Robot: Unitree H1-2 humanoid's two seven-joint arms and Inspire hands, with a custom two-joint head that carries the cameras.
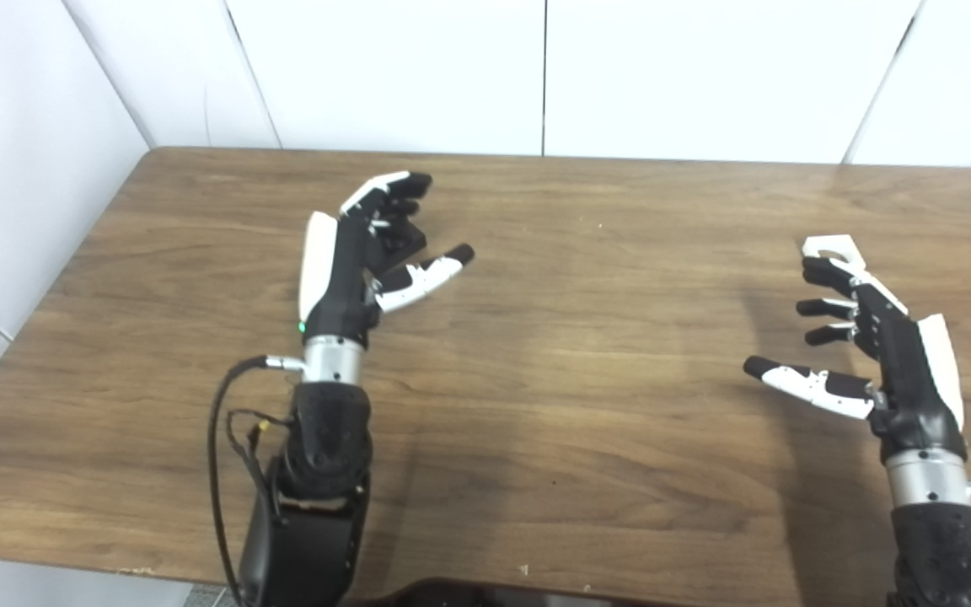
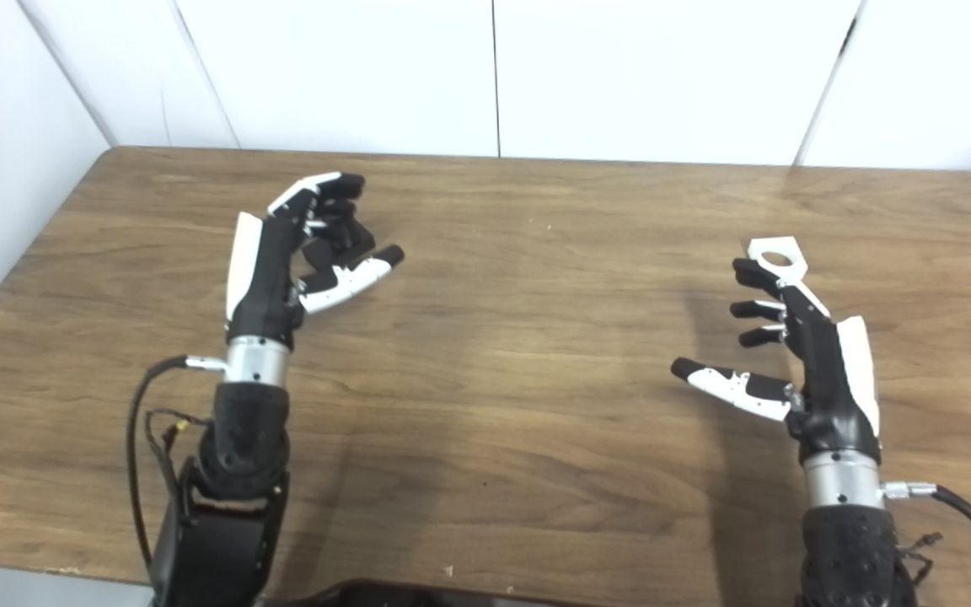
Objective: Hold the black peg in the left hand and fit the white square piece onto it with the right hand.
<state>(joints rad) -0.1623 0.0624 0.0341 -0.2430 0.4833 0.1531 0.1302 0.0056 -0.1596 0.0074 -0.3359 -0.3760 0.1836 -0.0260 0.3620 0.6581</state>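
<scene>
The black peg [image 1: 404,239] sits on the table inside my left hand [image 1: 367,253], between the curled fingers and the thumb. The thumb stands apart from it, so the hand is open around the peg and not closed on it. The peg is hard to tell from the black fingers. The white square piece [image 2: 777,255], flat with a round hole, lies on the table at the far right, just past the fingertips of my right hand [image 2: 797,354]. That hand is open with its fingers spread and its thumb pointing left, and it holds nothing.
The brown wooden table [image 1: 553,354] meets white wall panels at the back and left. A black cable [image 1: 220,455] loops beside my left forearm. The table's front edge runs along the bottom of the picture.
</scene>
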